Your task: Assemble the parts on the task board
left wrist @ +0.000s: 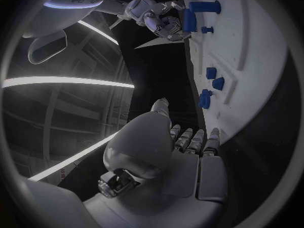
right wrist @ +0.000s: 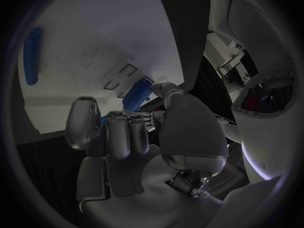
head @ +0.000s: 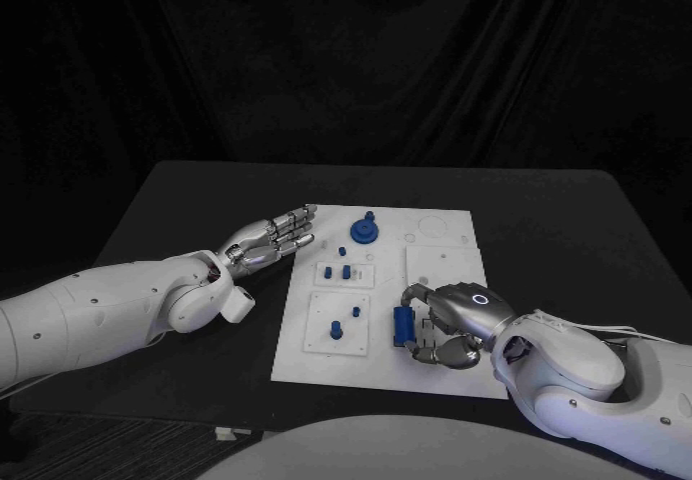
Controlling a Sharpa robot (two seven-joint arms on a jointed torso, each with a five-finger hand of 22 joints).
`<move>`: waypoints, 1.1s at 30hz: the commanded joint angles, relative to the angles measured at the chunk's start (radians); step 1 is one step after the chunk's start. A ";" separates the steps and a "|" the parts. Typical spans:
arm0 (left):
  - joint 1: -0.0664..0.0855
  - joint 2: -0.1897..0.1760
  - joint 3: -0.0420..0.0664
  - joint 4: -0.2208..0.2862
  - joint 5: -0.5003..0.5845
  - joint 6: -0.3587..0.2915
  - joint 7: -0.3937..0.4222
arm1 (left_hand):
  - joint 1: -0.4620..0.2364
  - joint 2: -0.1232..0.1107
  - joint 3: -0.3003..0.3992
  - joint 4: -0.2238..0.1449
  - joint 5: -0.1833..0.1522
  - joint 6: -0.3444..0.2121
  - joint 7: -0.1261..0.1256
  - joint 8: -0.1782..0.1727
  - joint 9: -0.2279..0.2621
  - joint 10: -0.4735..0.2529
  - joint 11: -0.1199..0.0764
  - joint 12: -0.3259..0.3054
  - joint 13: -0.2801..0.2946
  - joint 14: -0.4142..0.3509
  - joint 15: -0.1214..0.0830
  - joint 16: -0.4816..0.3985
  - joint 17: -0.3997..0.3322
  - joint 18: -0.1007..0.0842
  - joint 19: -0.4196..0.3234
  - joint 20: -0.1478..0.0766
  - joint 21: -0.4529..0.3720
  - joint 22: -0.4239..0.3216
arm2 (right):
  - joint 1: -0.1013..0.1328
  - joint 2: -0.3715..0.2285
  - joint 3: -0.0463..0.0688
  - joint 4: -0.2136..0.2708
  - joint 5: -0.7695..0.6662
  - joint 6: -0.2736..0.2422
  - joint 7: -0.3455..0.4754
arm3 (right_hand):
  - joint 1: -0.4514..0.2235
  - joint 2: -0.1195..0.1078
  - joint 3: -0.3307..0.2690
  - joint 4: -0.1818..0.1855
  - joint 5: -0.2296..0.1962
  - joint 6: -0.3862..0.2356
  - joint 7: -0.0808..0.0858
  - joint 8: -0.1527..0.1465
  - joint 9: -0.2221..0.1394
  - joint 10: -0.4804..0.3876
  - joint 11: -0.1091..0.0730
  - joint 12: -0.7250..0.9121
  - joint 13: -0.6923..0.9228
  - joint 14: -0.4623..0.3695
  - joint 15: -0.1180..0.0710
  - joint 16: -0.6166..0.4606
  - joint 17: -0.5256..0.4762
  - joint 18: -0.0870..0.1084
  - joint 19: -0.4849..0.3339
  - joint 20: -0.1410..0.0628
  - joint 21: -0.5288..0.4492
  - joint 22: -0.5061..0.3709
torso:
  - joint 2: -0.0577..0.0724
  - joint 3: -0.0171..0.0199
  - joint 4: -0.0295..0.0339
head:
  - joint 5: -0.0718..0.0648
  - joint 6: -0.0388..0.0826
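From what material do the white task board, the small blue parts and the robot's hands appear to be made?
The task board looks like matte white plastic or painted sheet: flat, even, without glare. The blue parts seem to be moulded or printed plastic, uniform in colour and dull. The right hand and left hand look like metal or metallic-coated shells, silver with soft highlights; which one cannot be told.
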 commanded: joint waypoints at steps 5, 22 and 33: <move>-0.002 0.003 0.001 0.000 0.002 0.015 0.006 | 0.008 0.005 0.004 0.002 0.002 0.001 0.008 0.006 0.002 0.002 0.011 0.006 0.002 -0.001 0.009 -0.004 -0.001 0.004 0.003 0.008 0.004 0.001 | -0.003 -0.002 -0.002 0.001 -0.004 0.044 -0.032 | -0.007 0.005 -0.022 0.001 -0.007 -0.010 0.005 -0.044 -0.060 0.106 0.010 0.003 0.263 0.076 0.008 -0.007 0.122 0.014 -0.001 0.011 -0.006 0.161 | 0.000 -0.0002 -0.0002 | 0.001 0.000; -0.004 0.005 0.001 -0.005 0.002 0.021 -0.002 | 0.006 0.008 0.005 0.006 0.001 0.005 0.012 0.007 0.002 0.007 0.018 0.012 0.004 -0.001 0.013 -0.004 -0.001 0.002 0.004 0.011 0.005 0.002 | -0.004 -0.017 -0.002 0.011 -0.004 0.023 -0.035 | -0.030 0.025 -0.050 0.004 -0.042 0.012 0.005 -0.115 -0.169 0.106 0.008 0.003 0.263 0.073 0.007 -0.018 0.102 0.016 -0.003 0.012 -0.020 0.158 | 0.000 0.0002 -0.0005 | 0.004 0.000; -0.005 0.005 0.001 -0.008 0.002 0.023 -0.007 | 0.006 0.008 0.005 0.007 0.000 0.006 0.015 0.007 0.002 0.010 0.021 0.014 0.005 0.001 0.014 -0.003 -0.001 0.002 0.004 0.012 0.005 0.002 | -0.004 -0.021 -0.002 0.012 -0.004 0.001 -0.028 | -0.028 0.010 -0.121 0.005 -0.173 -0.108 -0.019 -0.338 -0.305 0.092 -0.013 -0.015 0.247 0.067 -0.011 -0.037 0.072 0.021 -0.010 -0.005 -0.049 0.151 | 0.000 0.0001 -0.0004 | 0.005 0.000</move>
